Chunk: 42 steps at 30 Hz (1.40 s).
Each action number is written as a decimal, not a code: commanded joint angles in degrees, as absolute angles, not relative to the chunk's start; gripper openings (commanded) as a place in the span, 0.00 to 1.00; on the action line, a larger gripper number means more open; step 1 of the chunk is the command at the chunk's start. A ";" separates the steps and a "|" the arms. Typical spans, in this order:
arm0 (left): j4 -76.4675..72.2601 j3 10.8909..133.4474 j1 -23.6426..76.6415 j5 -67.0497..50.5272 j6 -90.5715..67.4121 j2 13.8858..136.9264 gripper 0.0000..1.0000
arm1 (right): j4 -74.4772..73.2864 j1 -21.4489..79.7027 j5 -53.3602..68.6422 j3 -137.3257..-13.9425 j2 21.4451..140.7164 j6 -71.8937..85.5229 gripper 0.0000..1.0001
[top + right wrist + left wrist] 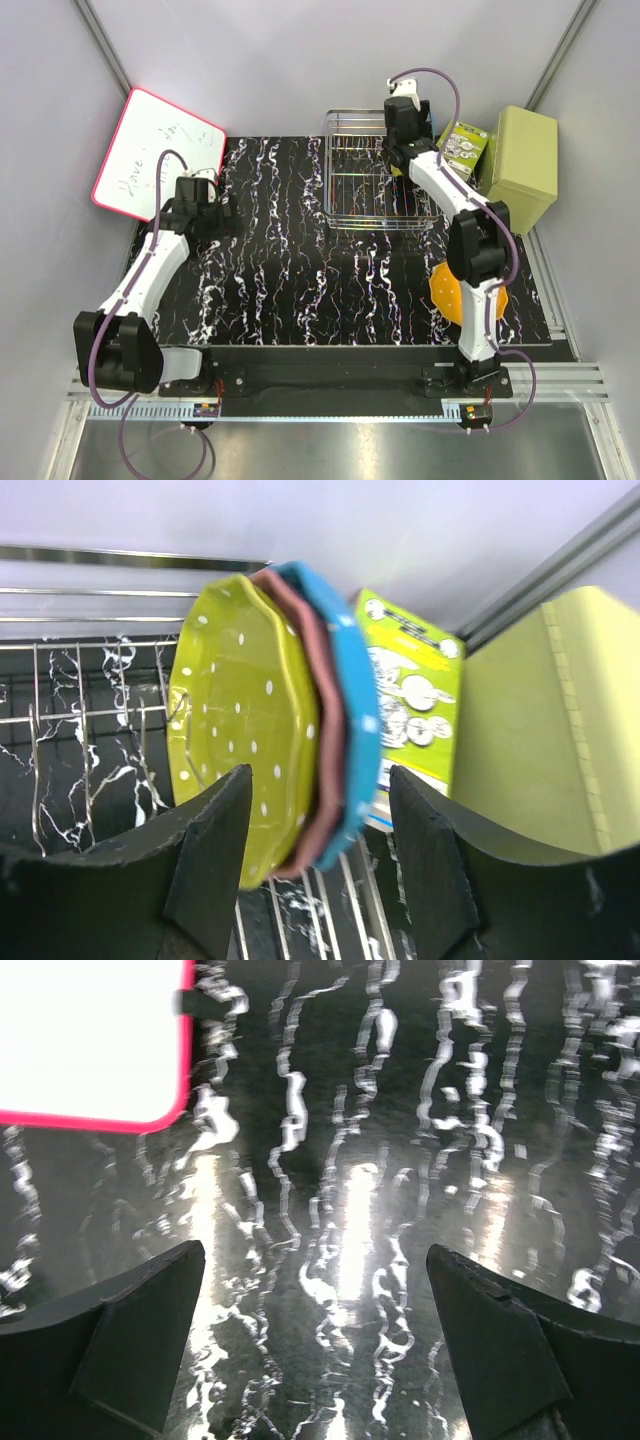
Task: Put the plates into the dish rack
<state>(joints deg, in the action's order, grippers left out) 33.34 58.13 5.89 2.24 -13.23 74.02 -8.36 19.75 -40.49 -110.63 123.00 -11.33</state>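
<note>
Green plate (240,730), pink plate (315,700) and blue plate (355,710) stand on edge together in the rack (60,695), right between your right gripper (318,780) fingers, which are spread apart. Orange plate (447,290) lies well in front of those fingers. Your left gripper (315,1255) gapes wide over the table (330,1110).

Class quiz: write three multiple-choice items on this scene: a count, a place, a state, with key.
1. How many plates stand in the dish rack? A one, B three, C four.
2. Where is the orange plate? A on the table, B in the rack, C between jaws.
3. The left gripper's jaws are: A shut on a plate, B shut empty, C open, empty.
Key: 1 B, lime green, pink and blue stand there; 2 A, it lies flat at the right; 3 C, only table shows between them.
</note>
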 commanded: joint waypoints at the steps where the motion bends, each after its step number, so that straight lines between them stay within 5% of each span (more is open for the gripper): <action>1: 30.85 61.09 7.63 -10.79 -11.86 70.67 0.99 | -6.15 19.86 -42.80 -104.34 110.23 -12.30 0.66; 11: 16.90 63.27 39.36 -15.12 -19.76 71.97 0.99 | -16.49 19.16 -43.34 -76.30 78.86 -14.68 0.88; 19: 6.15 71.79 50.62 -15.12 -31.71 91.03 0.91 | -44.00 0.57 -20.67 -71.98 67.33 -13.97 0.97; 24: 6.24 79.97 56.32 -11.43 -39.36 102.97 0.81 | -47.63 -9.66 -6.70 -64.61 62.15 -20.03 0.98; 32: 8.79 87.81 63.19 -8.17 -39.82 111.71 0.79 | -52.12 -23.10 8.52 -55.29 63.45 -31.10 0.96; 42: 16.34 73.31 54.60 -7.38 -22.09 91.42 0.80 | -48.96 -32.61 12.66 -55.20 77.78 -41.22 0.92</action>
